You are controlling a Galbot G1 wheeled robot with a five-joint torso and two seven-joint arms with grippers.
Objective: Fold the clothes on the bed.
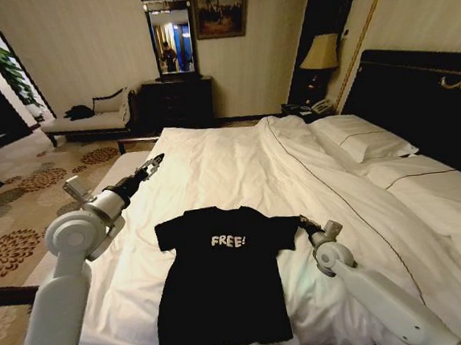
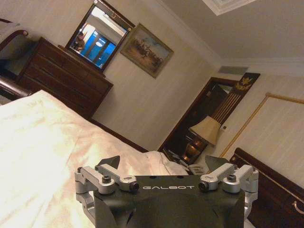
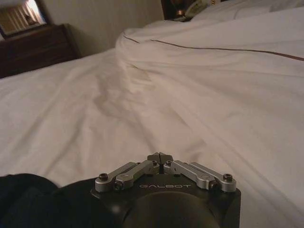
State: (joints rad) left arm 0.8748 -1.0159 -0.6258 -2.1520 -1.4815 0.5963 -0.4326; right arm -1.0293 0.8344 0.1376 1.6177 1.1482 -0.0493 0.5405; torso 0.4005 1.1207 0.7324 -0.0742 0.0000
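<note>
Black "FREE!" T-shirt (image 1: pixel 221 282) flat on bed (image 1: pixel 238 164).
Left hand (image 1: pixel 158 160) raised, released; right hand (image 1: pixel 303 223) clenched at sleeve; "GALBOT" on both.

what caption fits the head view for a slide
Black cotton T-shirt flat on white bed, right gripper at its sleeve, left gripper raised.

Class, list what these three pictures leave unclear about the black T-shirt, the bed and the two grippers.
- Head view: lower hem of the black cotton T-shirt with white "FREE!" lettering ends just above the frame's bottom edge.
- Head view: right gripper at the sleeve; too small to tell whether cloth is pinched.
- Right wrist view: the closed jaws hide any cloth.
- Head view: wide white-duveted bed cut off at the right edge.
- Left gripper: raised, open.
</note>
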